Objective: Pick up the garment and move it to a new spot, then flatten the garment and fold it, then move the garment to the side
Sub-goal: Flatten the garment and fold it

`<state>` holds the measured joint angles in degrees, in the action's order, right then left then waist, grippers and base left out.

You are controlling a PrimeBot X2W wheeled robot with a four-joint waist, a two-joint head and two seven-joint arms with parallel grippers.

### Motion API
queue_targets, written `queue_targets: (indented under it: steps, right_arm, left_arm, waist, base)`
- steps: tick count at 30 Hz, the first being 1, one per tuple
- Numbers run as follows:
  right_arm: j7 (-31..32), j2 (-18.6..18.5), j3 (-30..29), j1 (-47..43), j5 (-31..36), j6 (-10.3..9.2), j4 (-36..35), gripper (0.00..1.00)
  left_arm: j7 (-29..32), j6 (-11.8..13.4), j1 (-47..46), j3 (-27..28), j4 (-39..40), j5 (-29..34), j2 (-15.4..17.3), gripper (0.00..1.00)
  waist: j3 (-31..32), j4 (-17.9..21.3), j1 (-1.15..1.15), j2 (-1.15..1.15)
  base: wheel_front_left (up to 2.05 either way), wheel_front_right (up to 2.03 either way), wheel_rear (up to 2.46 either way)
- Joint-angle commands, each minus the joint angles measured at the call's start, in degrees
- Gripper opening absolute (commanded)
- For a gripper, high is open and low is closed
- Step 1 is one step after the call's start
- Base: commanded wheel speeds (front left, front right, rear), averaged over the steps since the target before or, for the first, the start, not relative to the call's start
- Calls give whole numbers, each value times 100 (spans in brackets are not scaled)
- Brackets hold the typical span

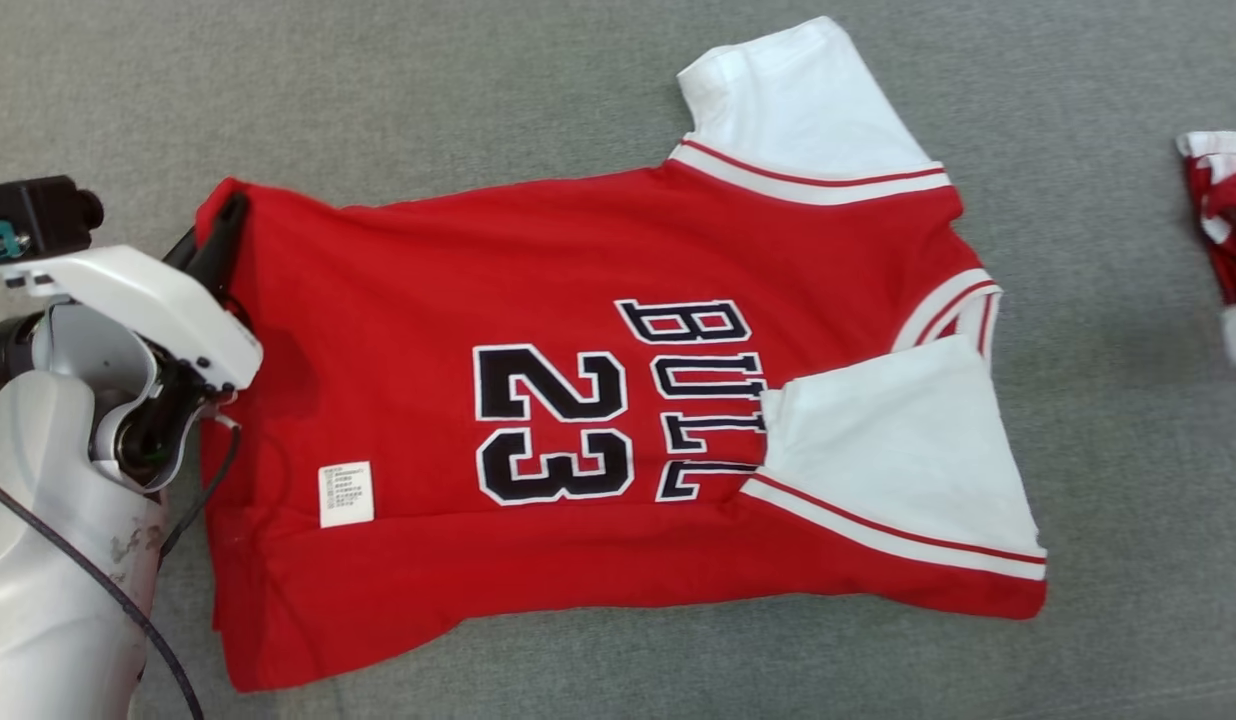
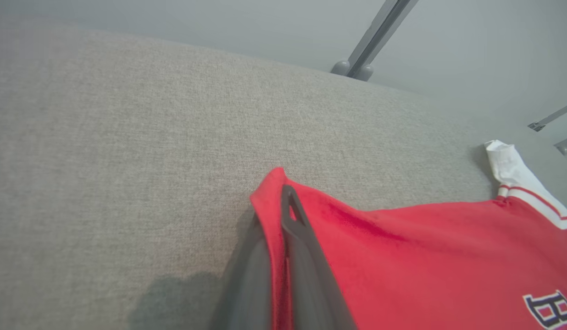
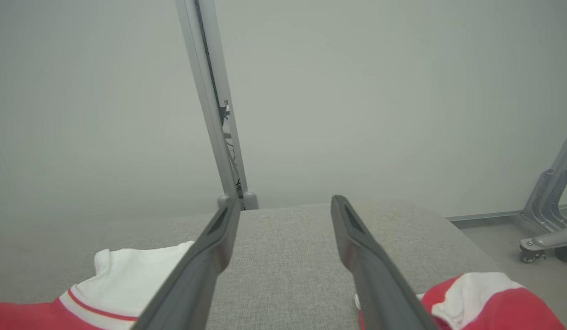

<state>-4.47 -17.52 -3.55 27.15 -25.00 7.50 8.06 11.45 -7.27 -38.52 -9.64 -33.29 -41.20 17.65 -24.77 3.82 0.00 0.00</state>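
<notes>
Fold stage, by judgement; calls next for the right claw to pinch the far sleeve, then both to fold the far side over toward the near side.

Head view: garment (image 1: pixel 578 400) flat on bench (image 1: pixel 378 90), left claw (image 1: pixel 230 222) at its hem corner.

Left wrist view: clamped tight on red cloth.

Right wrist view: right claw (image 3: pixel 286 206) spread wide, holding nothing, over bench.

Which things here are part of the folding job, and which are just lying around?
Job: red jersey, spread on the grey surface; left gripper, shut on its hem corner; right gripper, open, holding nothing.
Lying about: second red and white cloth; metal frame post; wheeled stand base.
</notes>
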Motion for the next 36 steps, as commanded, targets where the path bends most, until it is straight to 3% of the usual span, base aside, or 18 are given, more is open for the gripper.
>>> queue_targets:
  steps: [1,6,14,27,28,29,30,36]
  right_arm:
    - [104,-156,42,317,-112,-3,229,100]
    - [370,-515,462,1292,-222,-3,1093,100]
    - [693,-727,1538,2415,-480,-3,2312,100]
    - [1223,-978,2903,3471,-993,-3,3454,100]
    - [1286,-988,3074,3550,-1092,-3,3532,44]
    - [1304,-1009,3156,3584,-1144,-3,3556,39]
    - [1289,-1040,3242,3629,-1201,-3,3548,0]
    - [806,-1240,3464,3852,-1515,-3,3397,0]
  left_arm:
    - [-46,-24,-156,-51,63,40,5,0]
    - [-137,-24,-414,-282,141,3,-215,0]
    - [-316,-21,-732,-861,172,-62,-510,0]
    - [-574,-22,-1045,-1522,-52,-301,-573,0]
    - [-619,-22,-1079,-1584,-93,-347,-539,0]
    - [-640,-22,-1094,-1608,-118,-377,-521,0]
    - [-661,-21,-1112,-1626,-138,-404,-507,0]
    - [-874,-18,-1188,-1638,-148,-576,-383,0]
  waist:
    - [-142,-167,0,0]
    - [-430,-582,0,0]
    - [-799,-1173,0,0]
    - [-1015,-1441,0,0]
    - [-1006,-1431,0,0]
    - [-998,-1425,0,0]
    - [-993,-1419,0,0]
    - [-910,-1341,0,0]
  base:
    - [0,0,0]
    - [0,0,0]
    - [0,0,0]
    - [0,0,0]
    - [0,0,0]
    - [0,0,0]
    - [0,0,0]
    - [0,0,0]
